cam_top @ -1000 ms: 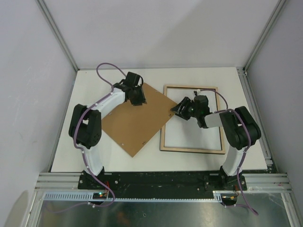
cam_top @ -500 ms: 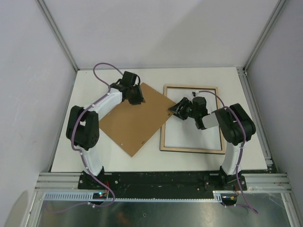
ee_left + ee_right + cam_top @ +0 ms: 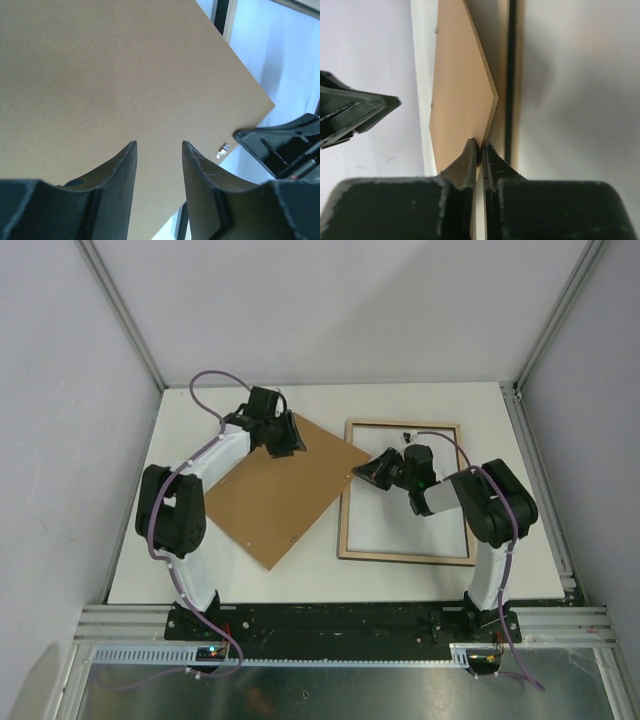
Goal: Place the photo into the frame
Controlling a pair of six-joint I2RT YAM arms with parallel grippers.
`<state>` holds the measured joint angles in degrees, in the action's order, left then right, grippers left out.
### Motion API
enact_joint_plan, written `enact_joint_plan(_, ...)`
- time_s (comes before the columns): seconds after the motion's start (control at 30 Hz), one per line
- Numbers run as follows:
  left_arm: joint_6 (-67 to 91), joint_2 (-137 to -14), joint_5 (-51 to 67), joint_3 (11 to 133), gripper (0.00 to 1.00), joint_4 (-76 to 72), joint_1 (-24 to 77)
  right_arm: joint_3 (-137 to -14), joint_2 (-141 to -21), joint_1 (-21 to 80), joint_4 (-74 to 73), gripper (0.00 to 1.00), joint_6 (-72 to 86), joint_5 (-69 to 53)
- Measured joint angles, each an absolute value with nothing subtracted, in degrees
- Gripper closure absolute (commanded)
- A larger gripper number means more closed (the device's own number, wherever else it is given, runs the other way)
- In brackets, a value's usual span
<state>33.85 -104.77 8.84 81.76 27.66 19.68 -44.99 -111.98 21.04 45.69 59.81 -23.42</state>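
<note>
A large thin rectangular frame lies flat on the right half of the white counter, nearer the right edge than the left. Its pale wood reverse faces up and its rails run parallel to the counter's edges. Inside the rails shows a plain white surface, slightly cooler in tint than the counter. Whether it is the blank back of the photo cannot be told, as no printed side shows in any view.

A brown cardboard board sits on the left half of the counter, turned like a diamond. One corner points toward the far edge and its right corner reaches the frame's left rail.

The right claw is at that right corner. In the right wrist view the right claw is pinched tight on the thin edge of the board beside the corner, with the frame's rail just beyond it.

The left claw is over the board's far corner. In the left wrist view the left claw stands moderately wide with nothing between its fingers and the board spread beneath it. Its tips do not touch the cardboard. The right claw's dark tip shows past the board's corner at the right of that view.
</note>
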Motion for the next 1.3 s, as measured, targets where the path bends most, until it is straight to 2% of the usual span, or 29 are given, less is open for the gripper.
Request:
enact_joint_plan(0.2, 31.6, -104.8, 13.3, 84.8, 0.36, 27.6, 15.5, -44.9, -103.7, 20.6, 42.9, 1.00, 58.9, -23.8)
enact_joint_plan(0.5, 25.6, -107.8, 22.2, 99.9, 0.19, 24.7, 6.2, -45.1, -85.0, 15.0, 31.0, 1.00, 48.4, -28.2)
enact_joint_plan(0.63, 22.2, -111.6, 28.6, 105.3, 0.12, 23.4, 3.7, -45.5, -80.2, 13.2, 26.6, 1.00, 44.4, -29.9)
enact_joint_plan(0.83, 15.7, -120.7, 43.7, 112.3, 0.09, 21.2, 2.6, -46.0, -76.8, 12.6, 21.6, 1.00, 40.5, -32.0)
enact_joint_plan(1.1, 10.9, -128.2, 61.0, 112.6, 0.09, 21.0, 2.2, -46.7, -75.1, 12.6, 18.3, 1.00, 38.4, -33.3)
enact_joint_plan(1.3, 8.0, -129.2, 71.4, 110.6, 0.09, 20.4, 2.1, -46.7, -75.1, 12.3, 18.1, 1.00, 38.0, -33.8)
